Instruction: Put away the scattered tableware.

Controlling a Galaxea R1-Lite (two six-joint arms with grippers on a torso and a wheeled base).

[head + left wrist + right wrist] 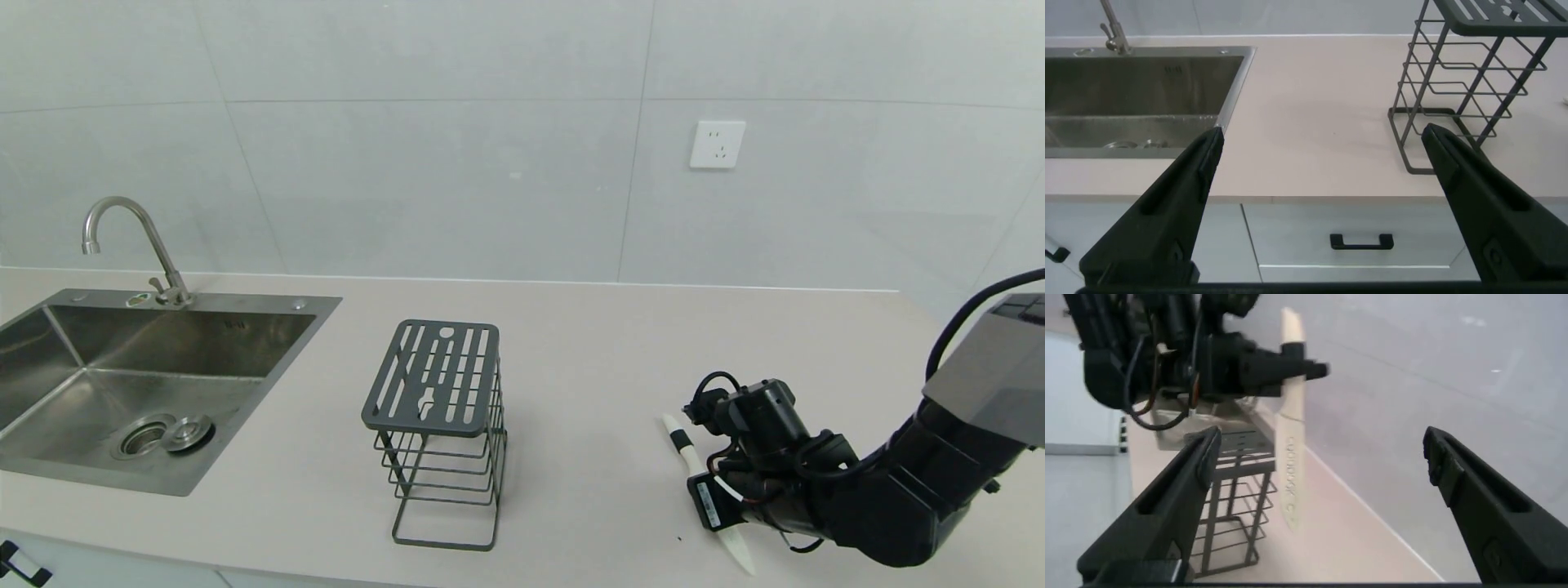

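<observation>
Far to the left of the rack [424,427] is the sink [98,384], which plays no part in the work here. Also on the rack's left, well above the counter's front edge, the left gripper [1320,135] hangs released, jaws wide and holding nothing, so it is not placed to steady anything. The rack stands upright and alone on the counter [588,351]. It is a light wire frame under a slotted top plate and looks easy to shove or tip. Well to the rack's right is the one piece of tableware, a white knife [684,447], slanted at the right gripper [722,490] with its tip toward the counter's front. Whether that gripper is clenched on the knife cannot be told. Two things could go wrong. A loose hold could let the blade swing, or drop it off the front edge. A blade brought in askew could strike the plate beside a slot and push the rack over.
</observation>
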